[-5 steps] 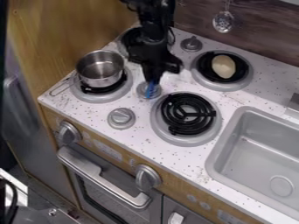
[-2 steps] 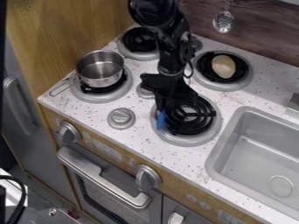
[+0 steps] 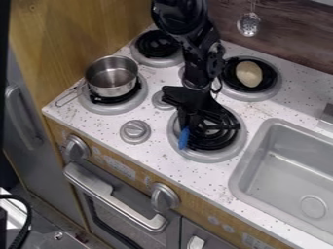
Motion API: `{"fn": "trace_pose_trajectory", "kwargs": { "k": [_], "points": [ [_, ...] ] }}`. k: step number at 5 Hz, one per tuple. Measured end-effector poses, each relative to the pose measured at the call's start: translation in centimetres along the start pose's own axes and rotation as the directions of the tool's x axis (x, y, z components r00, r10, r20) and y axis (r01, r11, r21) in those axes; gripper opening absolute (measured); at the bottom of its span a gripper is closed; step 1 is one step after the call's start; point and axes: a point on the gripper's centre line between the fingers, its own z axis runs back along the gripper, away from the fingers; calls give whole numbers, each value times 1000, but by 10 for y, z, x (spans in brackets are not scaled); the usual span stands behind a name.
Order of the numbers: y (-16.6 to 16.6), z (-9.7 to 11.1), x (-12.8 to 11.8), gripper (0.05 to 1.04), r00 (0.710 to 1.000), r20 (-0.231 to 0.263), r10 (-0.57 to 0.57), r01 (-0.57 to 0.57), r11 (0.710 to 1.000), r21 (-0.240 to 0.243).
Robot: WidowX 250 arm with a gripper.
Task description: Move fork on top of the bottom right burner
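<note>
The black gripper (image 3: 193, 121) hangs over the left part of the bottom right burner (image 3: 218, 138), the black coil in a grey ring at the centre of the view. A small blue piece, which looks like the handle of the fork (image 3: 184, 138), shows at the gripper's tip, over the burner's left edge. The rest of the fork is hidden by the gripper. I cannot tell whether the fork touches the coil.
A metal pot (image 3: 111, 77) stands on the bottom left burner, its wire handle toward the left. A pale oval object (image 3: 249, 74) lies on the top right burner. Knobs stand between the burners, and a grey sink (image 3: 292, 170) is at the right.
My gripper has come from between the left and right burners down and to the right, over the bottom right burner, and the blue piece has moved with it.
</note>
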Motion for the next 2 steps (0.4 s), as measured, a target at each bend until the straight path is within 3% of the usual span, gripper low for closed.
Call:
{"fn": "trace_pose_trajectory", "kwargs": {
  "k": [1, 2],
  "points": [
    [-5, 1, 0, 318, 1000, -13, 11, -11, 1000, -9],
    [-4, 3, 0, 616, 999, -29, 23, -23, 1000, -3]
  ]
}}
